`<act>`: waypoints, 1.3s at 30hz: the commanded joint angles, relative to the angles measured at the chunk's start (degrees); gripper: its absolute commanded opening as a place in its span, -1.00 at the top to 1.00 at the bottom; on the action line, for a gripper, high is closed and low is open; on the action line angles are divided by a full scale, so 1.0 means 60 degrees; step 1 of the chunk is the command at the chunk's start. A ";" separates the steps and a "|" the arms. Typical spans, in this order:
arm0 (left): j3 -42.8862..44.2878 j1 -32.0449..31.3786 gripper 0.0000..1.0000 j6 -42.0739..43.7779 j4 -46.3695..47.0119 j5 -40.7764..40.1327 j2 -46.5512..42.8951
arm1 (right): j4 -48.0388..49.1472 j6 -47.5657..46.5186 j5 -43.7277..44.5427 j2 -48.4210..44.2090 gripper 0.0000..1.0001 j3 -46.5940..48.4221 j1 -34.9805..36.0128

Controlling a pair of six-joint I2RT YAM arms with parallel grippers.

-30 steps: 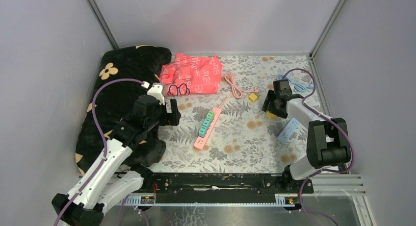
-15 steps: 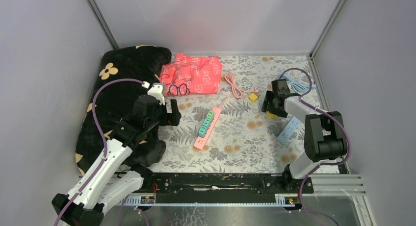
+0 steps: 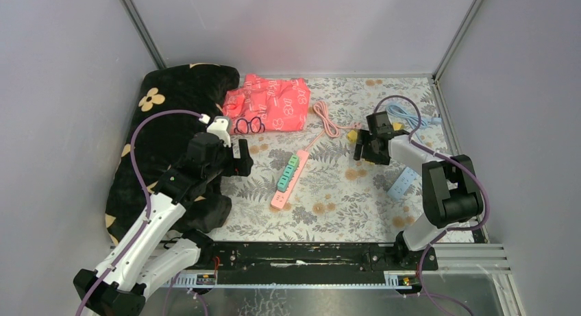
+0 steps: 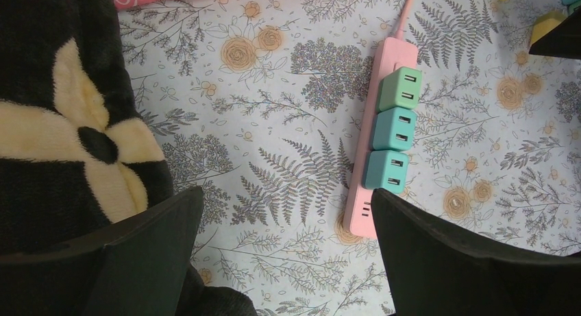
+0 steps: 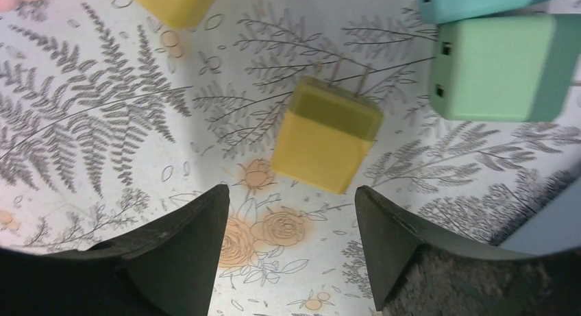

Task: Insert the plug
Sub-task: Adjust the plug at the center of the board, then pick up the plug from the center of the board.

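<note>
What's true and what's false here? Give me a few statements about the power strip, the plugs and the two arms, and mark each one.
1. The pink power strip has three adapters plugged into it. True.
2. The right fingers are clamped on the yellow plug. False: the plug lies loose on the floral cloth, prongs showing, ahead of the open fingers and untouched.
3. The left fingers stand wide open and hold nothing. True.
4. The red package lies at the near edge by the arm bases. False: it lies at the far side, next to the black blanket.
</note>
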 commanded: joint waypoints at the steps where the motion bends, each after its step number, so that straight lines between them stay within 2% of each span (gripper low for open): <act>1: -0.0058 0.0093 -1.00 0.0192 0.0547 0.0165 -0.0002 | -0.0592 0.0446 0.1395 -0.0389 -0.49 0.0702 0.0027; 4: -0.0058 0.0091 -1.00 0.0192 0.0553 0.0161 -0.0022 | -0.0858 0.0650 0.1897 -0.0116 -0.48 0.1127 0.0029; 16: -0.0073 0.0104 -1.00 0.0192 0.0556 0.0151 -0.0053 | -0.1043 0.1447 0.2246 0.1543 -0.41 0.2045 0.0031; 25: -0.0086 0.0151 -1.00 0.0192 0.0556 0.0179 -0.0007 | -0.0713 0.1520 0.2135 0.2056 -0.31 0.1937 -0.0080; 34: -0.0074 0.0191 -1.00 0.0203 0.0556 0.0235 0.0043 | -0.0510 0.1547 0.1839 0.1872 -0.02 0.1683 -0.0196; 39: -0.0116 0.0266 -1.00 0.0221 0.0644 0.0414 0.0022 | -0.0250 0.1638 0.1502 0.1446 0.22 0.1460 -0.0203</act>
